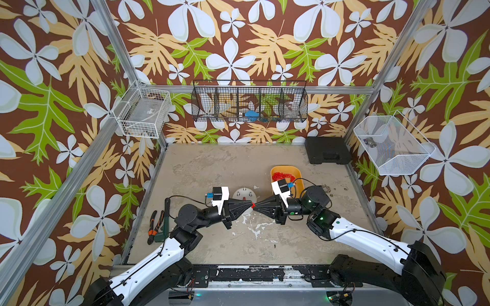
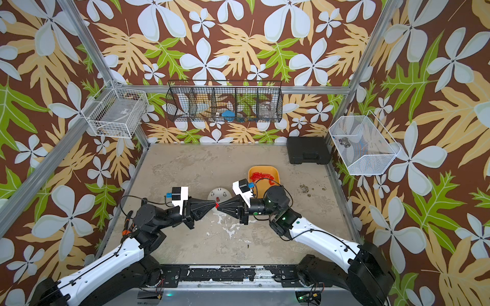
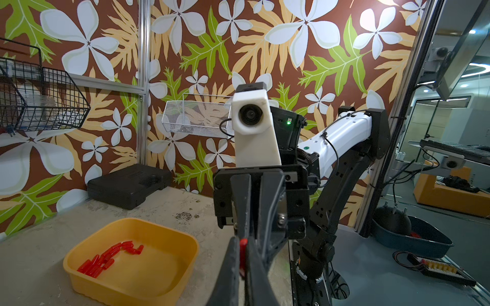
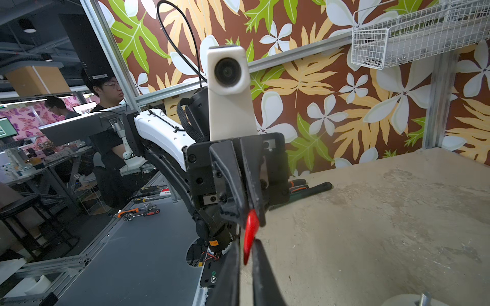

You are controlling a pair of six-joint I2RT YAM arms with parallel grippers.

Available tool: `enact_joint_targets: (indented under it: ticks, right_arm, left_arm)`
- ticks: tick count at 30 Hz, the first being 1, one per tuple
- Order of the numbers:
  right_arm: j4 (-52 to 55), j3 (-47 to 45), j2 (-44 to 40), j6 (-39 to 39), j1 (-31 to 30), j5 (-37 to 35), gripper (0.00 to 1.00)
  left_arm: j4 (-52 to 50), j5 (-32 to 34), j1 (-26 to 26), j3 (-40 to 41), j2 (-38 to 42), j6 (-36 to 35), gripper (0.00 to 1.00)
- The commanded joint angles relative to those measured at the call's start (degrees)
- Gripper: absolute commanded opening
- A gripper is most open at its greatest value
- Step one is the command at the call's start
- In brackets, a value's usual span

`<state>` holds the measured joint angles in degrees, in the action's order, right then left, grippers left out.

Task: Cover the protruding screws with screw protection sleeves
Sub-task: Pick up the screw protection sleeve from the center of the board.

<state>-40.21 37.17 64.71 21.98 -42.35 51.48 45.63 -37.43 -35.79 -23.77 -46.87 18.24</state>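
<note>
Red plastic, the sleeve hangs in the air between both claws, tip to tip above the table near the dome. It looks light, soft and squashy, likely to slip or pinch flat; hold it by its closed end so the mouth stays free. Left gripper is clamped on it. Right gripper stands just apart around the other end. More sleeves lie in the tray; screws stand bare.

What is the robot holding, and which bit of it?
The left end effector pinches one end of a red sleeve. The sleeve's other end lies between the right end effector's slightly parted fingers; whether they grip it is unclear.
</note>
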Motion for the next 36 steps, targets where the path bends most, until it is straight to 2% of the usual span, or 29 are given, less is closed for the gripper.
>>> enact_joint_targets:
  ticks: [1, 3, 4, 5, 7, 9, 13, 15, 24, 28, 34, 36]
  right_arm:
    - [-3.0, -2.1, -3.5, -1.1, 0.9, -4.3, 0.38]
    - [-5.5, -5.7, -7.8, -2.5, 1.6, -10.7, 0.48]
    - [-5.4, -7.4, -9.9, -5.7, 1.4, -13.8, 0.55]
    - [-5.1, -8.7, -11.6, -9.0, 0.5, -16.9, 0.57]
    - [-1.1, -10.7, -14.8, -20.5, -4.6, -28.1, 0.59]
    - [0.7, -11.2, -15.4, -29.2, -11.5, -42.3, 0.60]
    - [-6.1, -13.4, -13.9, -31.9, -15.4, -55.5, 0.61]
    - [-9.0, -13.7, -12.2, -33.4, -16.5, -58.9, 0.61]
    - [-13.5, -11.1, -6.2, -32.1, -16.8, -54.2, 0.58]
    - [-11.3, -9.0, -4.7, -32.0, -16.9, -50.5, 0.52]
    - [-11.8, -9.1, -3.5, -31.1, -16.9, -42.4, 0.53]
    - [-12.2, -9.1, -2.9, -30.7, -16.9, -42.1, 0.54]
  left_arm:
    - [-1.7, 3.3, 0.0, -1.6, 0.1, 1.6, 0.00]
    - [-5.4, 5.9, 0.0, -3.1, 0.1, 2.3, 0.00]
    - [-6.7, 6.8, 0.1, -3.7, 0.0, 2.9, 0.00]
    - [-7.0, 7.3, 0.0, -3.9, -0.1, 3.5, 0.00]
    - [-6.7, 8.7, 0.0, -3.8, -0.5, 5.9, 0.00]
    - [-6.1, 8.5, 0.0, -3.6, -1.1, 6.8, 0.00]
    - [-4.7, 9.8, -0.1, -2.7, -1.0, 8.5, 0.00]
    - [-4.2, 9.9, -0.1, -2.5, -0.8, 9.0, 0.00]
    - [-2.6, 9.5, -0.3, -1.7, -1.5, 9.3, 0.00]
    - [-1.9, 9.6, -0.3, -1.4, -1.9, 9.1, 0.00]
    - [-2.0, 10.3, -0.4, -1.3, -1.6, 8.4, 0.00]
    - [-1.9, 10.0, -0.4, -1.3, -1.6, 8.2, 0.00]
